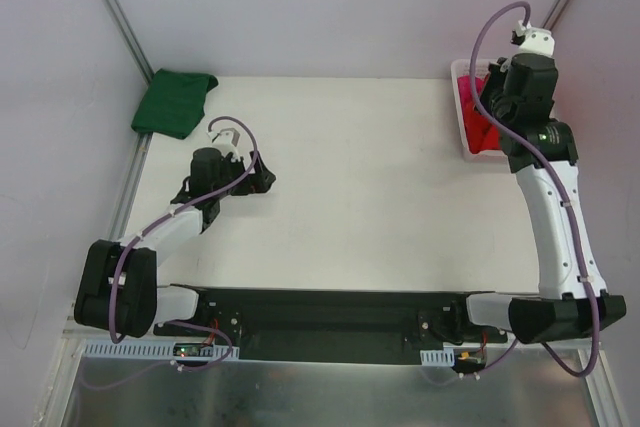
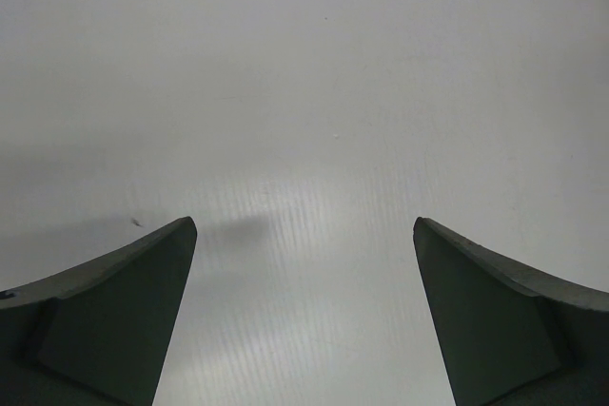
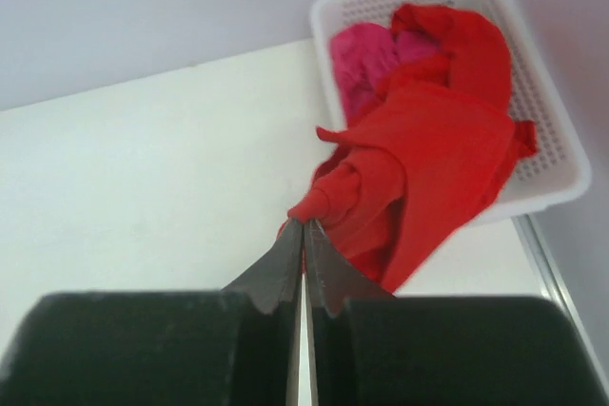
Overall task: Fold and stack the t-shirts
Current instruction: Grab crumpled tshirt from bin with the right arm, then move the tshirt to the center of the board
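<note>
Status entry, fold-and-stack run.

Right tool: jaws pressed together on a pinch of the red t-shirt. My wrist view shows the cloth bunched at the tips. The rest hangs down into the white basket.

Left tool: fingers spread wide with nothing between them, over bare table left of centre.

Where the shirts are:
- Green t-shirt: at the far left corner of the table, lying as a compact flat shape. I judge it folded, though I cannot check the creases from the overhead view.
- Red t-shirt: in my right grip at the basket, on the far right edge of the table. Crumpled, not spread.
- Pink t-shirt: in the basket behind the red one, crumpled, untouched.

Progress, my estimate: one shirt of three done. No stack so far; the green piece lies alone and would serve as the base.

Left to do: carry red to the open middle, flatten, fold, place on green. Then repeat with pink.
</note>
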Motion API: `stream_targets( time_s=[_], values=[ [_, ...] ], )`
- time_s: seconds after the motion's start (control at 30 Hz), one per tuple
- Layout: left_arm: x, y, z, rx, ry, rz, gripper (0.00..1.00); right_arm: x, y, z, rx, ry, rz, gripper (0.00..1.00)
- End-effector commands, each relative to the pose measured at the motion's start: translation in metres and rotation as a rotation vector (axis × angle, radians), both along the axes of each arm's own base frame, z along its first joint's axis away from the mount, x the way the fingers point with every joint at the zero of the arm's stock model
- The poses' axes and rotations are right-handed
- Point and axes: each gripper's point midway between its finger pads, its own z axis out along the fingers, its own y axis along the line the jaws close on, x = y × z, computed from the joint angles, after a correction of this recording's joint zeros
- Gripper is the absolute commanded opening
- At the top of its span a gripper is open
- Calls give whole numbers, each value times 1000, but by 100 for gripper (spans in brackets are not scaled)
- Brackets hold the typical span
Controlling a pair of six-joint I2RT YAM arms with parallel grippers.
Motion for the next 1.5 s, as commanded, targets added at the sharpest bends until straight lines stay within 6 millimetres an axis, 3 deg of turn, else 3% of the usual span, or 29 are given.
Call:
stream_targets(
  time_s=[0.0,0.17,0.27,0.47,0.8,0.97,1.07,1.17,1.47],
  values=[
    [7,-19,34,-1,-106,-69,99,-35,51,66,78,-139,247,2],
    [3,-30,37,-11,-106,-99,99,-76,108,107,178,-213,529,2],
    [-1,-35,39,-21,-104,-110,99,-102,147,119,236,-197,721,2],
    [-5,-46,45,-36,-114,-140,99,-167,195,157,297,-246,1011,2],
    [-12,-58,52,-62,-121,-166,99,-262,219,230,564,-377,1391,2],
    [-12,-63,56,-81,-123,-177,99,-287,225,255,667,-402,1526,2],
    [-14,-69,59,-96,-127,-194,99,-292,223,259,677,-409,1538,2],
    [-17,-75,63,-101,-134,-213,99,-278,224,243,650,-391,1479,2],
    [-23,-76,61,-97,-131,-238,99,-184,221,134,397,-162,1126,2]
  ],
)
